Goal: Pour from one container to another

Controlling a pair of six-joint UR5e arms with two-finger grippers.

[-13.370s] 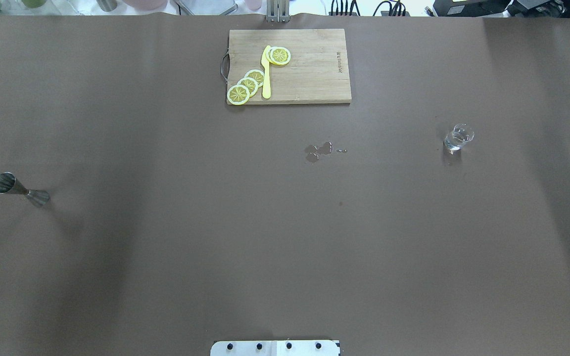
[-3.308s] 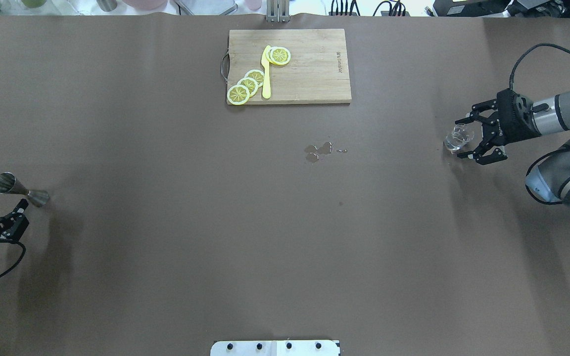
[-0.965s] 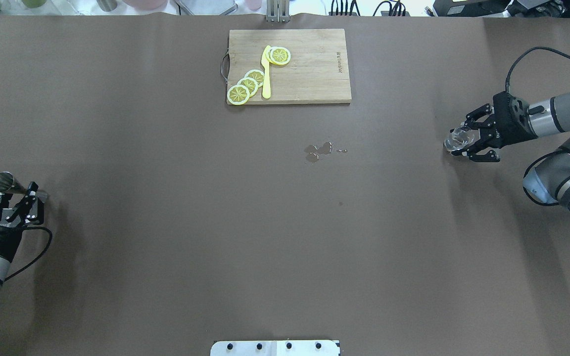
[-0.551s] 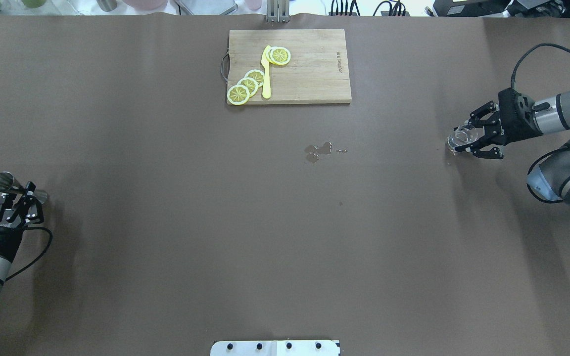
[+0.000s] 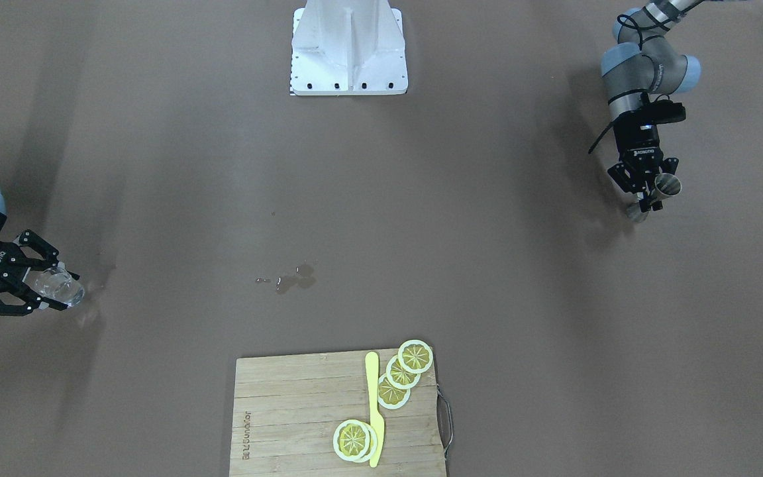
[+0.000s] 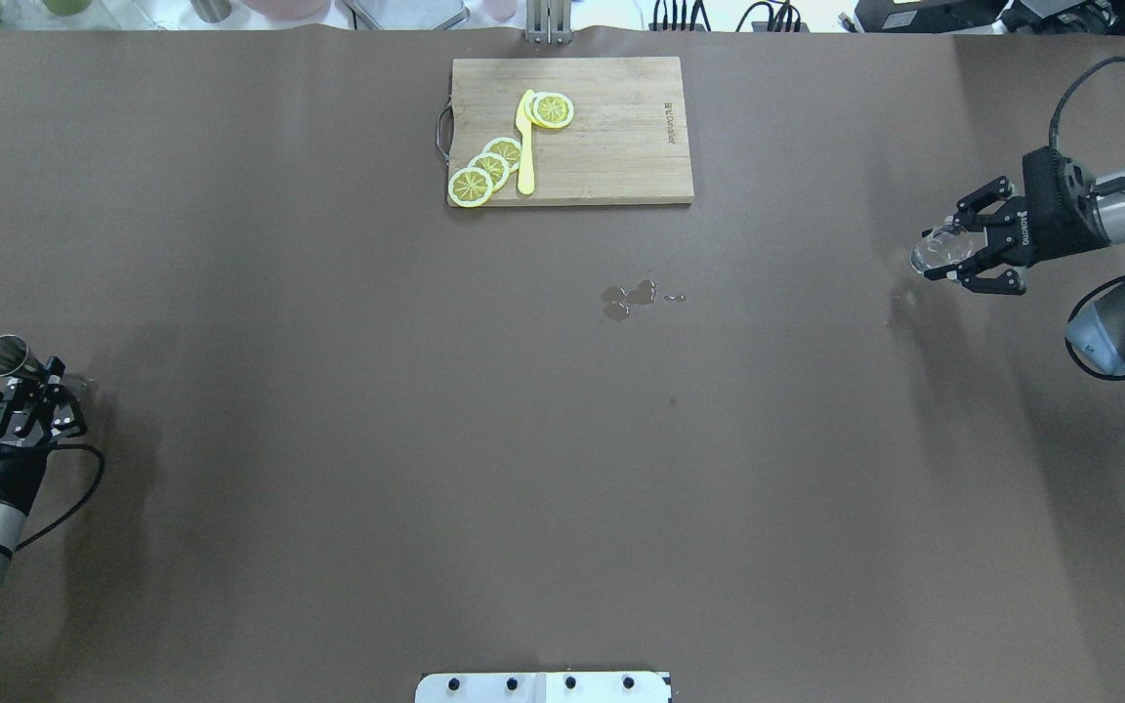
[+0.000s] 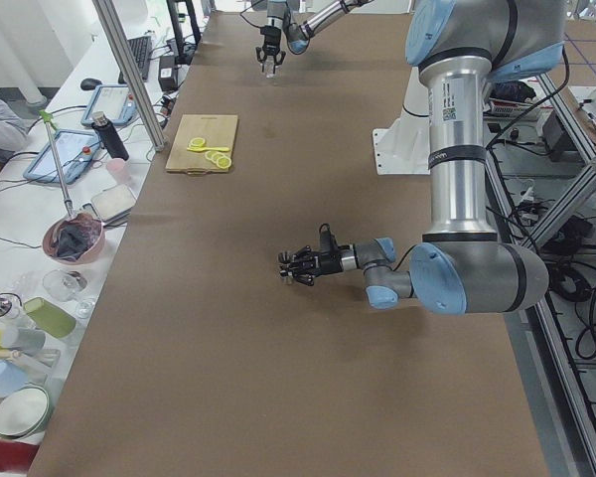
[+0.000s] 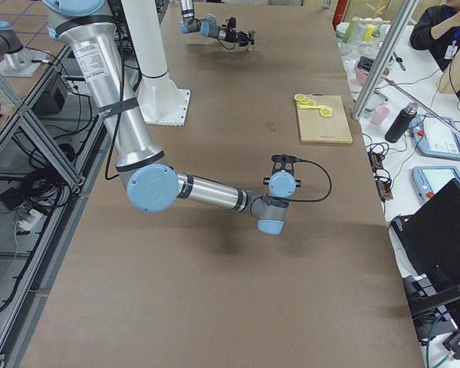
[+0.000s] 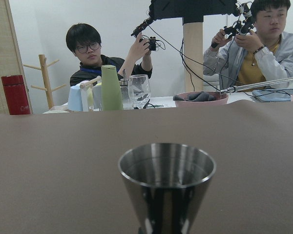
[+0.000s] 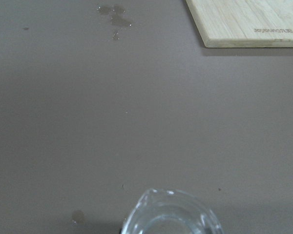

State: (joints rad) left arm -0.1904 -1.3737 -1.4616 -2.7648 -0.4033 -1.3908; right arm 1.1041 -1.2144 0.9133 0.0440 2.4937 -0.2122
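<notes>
A steel jigger [image 6: 4, 357] stands upright at the table's left edge, and my left gripper [image 6: 33, 383] is shut on its waist. The front-facing view has the jigger [image 5: 667, 186] and that gripper [image 5: 650, 199] at the right. The left wrist view looks into the jigger's open cup [image 9: 166, 168]. My right gripper [image 6: 941, 251] is shut on a small clear glass [image 6: 930, 257], held a little above the table at the far right. From the front, the glass [image 5: 57, 285] sits between the gripper's fingers. Its rim [image 10: 171, 214] fills the bottom of the right wrist view.
A wooden cutting board [image 6: 611, 137] with lemon slices [image 6: 489, 168] and a yellow knife [image 6: 524, 146] lies at the table's far middle. A small spill [image 6: 629, 298] marks the centre. The robot base [image 5: 348, 46] stands at the near middle. Two people and cups [image 9: 110, 87] are beyond the far edge.
Both arms came in and closed, the left on the jigger, the right on the glass. In the last second the right gripper has lifted the glass and drawn it back to the right.
</notes>
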